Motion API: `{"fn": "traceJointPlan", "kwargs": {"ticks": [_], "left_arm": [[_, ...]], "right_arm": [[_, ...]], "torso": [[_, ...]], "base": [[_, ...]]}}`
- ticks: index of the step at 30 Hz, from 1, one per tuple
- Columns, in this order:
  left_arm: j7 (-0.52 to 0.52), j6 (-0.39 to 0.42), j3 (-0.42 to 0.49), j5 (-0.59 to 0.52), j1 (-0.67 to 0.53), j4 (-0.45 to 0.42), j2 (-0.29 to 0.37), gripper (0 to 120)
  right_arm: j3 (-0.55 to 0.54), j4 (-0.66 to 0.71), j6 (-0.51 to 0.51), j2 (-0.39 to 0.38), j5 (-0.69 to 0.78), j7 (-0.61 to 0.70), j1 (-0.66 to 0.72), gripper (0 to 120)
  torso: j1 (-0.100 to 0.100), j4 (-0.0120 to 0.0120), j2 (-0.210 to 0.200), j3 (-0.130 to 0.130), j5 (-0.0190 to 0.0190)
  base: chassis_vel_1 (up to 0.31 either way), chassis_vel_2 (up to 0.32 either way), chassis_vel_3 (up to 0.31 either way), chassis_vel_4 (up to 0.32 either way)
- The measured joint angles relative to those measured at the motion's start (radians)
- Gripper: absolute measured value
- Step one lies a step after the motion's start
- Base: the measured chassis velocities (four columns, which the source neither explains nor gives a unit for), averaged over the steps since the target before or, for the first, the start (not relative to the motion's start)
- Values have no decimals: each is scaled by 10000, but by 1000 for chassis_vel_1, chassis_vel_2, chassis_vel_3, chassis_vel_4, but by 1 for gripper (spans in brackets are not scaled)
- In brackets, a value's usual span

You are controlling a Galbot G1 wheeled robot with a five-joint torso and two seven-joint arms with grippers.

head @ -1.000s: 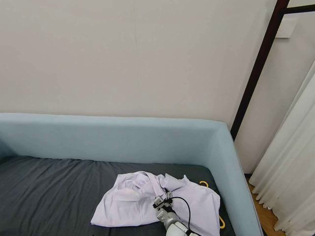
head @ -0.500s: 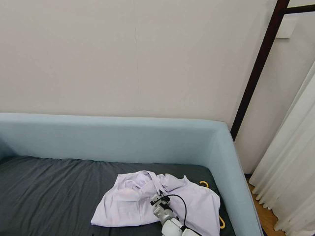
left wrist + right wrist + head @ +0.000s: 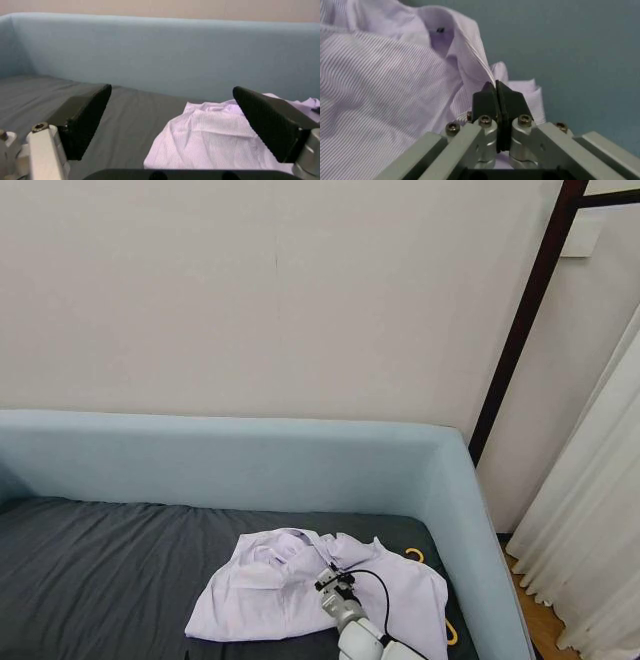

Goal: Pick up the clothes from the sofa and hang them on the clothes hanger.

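A pale lilac striped shirt (image 3: 290,595) lies crumpled on the dark seat of the sofa, with a yellow hanger (image 3: 416,555) poking out from under its far right side. My right gripper (image 3: 331,578) sits at the middle of the shirt; in the right wrist view its jaws (image 3: 496,93) are shut on a fold of the shirt's collar (image 3: 470,56). My left gripper (image 3: 170,123) hovers open over the seat, its black fingers (image 3: 82,116) wide apart, the shirt (image 3: 215,142) lying ahead of it.
The sofa has a light blue padded back (image 3: 230,460) and right arm (image 3: 470,540) around a dark grey seat (image 3: 90,570). A dark wooden post (image 3: 525,310) stands by the wall at right, with white curtains (image 3: 595,520) beyond it.
My right gripper shifted slightly right and up, and the fabric at the collar bunched a little differently around it.
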Motion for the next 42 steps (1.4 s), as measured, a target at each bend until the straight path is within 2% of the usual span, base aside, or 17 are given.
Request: {"fn": "traceJointPlan", "kwargs": {"ticks": [3,5,6,11,12,17,19,23,25,28,29,31,33,34,39,40,42], "left_arm": [[-3,168,8,-140,-149,-80,169,94],[4,508,15,-454,-413,-281,540,94],[4,508,15,-454,-413,-281,540,94],[5,1185,-49,-1121,-982,-614,1589,94],[5,1185,-49,-1121,-982,-614,1589,94],[54,1979,110,-2204,-1805,-584,3161,94],[114,2080,208,-2369,-2047,-478,3468,94],[535,2321,649,-3361,-3453,227,4626,94],[740,2335,761,-3686,-3836,474,4922,94],[1996,2184,1046,-4864,-4642,1293,5985,94],[1996,2184,1046,-4864,-4642,1293,5985,94],[2977,1932,1281,-5540,-5084,1962,6531,94],[3679,1670,1946,-5680,-5880,2715,6684,94],[3679,1670,1946,-5680,-5880,2715,6684,94],[5154,1119,4451,-5362,-8255,4240,6731,94],[5154,1119,4451,-5362,-8255,4240,6731,94],[5371,1042,4985,-4397,-9086,4871,6631,94]], "right_arm": [[83,749,205,-549,-25,-136,-4,0],[273,1664,547,-1248,-33,-437,17,0],[273,1664,547,-1248,-33,-437,17,0],[968,3121,1468,-2408,-35,-1316,-24,0],[968,3121,1468,-2408,-35,-1316,-24,0],[1855,4408,2140,-3523,620,-2005,-320,0],[1961,4564,2224,-3702,735,-2081,-386,0],[2407,4979,2687,-4289,990,-2375,-733,0],[2506,5028,2772,-4388,1017,-2418,-805,0],[2697,5128,2927,-4588,1170,-2485,-870,0],[2697,5128,2927,-4588,1170,-2485,-870,0],[2674,5128,3022,-4563,1225,-2556,-668,0],[2647,5151,3079,-4530,1261,-2609,-582,0],[2647,5151,3079,-4530,1261,-2609,-582,0],[2642,5360,3137,-4638,1290,-2666,-581,0],[2642,5360,3137,-4638,1290,-2666,-581,0],[2655,5450,3157,-4692,1288,-2672,-644,0]], "torso": [[0,-2,0,0,-2],[0,0,0,1,-1],[0,0,0,1,-1],[0,0,0,0,-3],[0,0,0,0,-3],[0,0,0,0,-2],[0,1,-1,1,-1],[0,-1,-1,1,-4],[1,-4,-1,1,-5],[1,-7,0,1,-4],[1,-7,0,1,-4],[1,5,0,1,2],[0,12,-1,1,0],[0,12,-1,1,0],[1,-4,-1,1,-7],[1,-4,-1,1,-7],[1,-7,-1,1,1]], "base": [[0,0,0,0],[0,0,0,0],[0,0,0,0],[0,0,0,0],[0,0,0,0],[0,0,0,0],[0,0,0,0],[0,0,0,0],[0,0,0,0],[0,0,0,0],[0,0,0,0],[0,0,0,0],[0,0,0,0],[0,0,0,0],[0,0,0,0],[0,0,0,0],[0,0,0,0]]}}
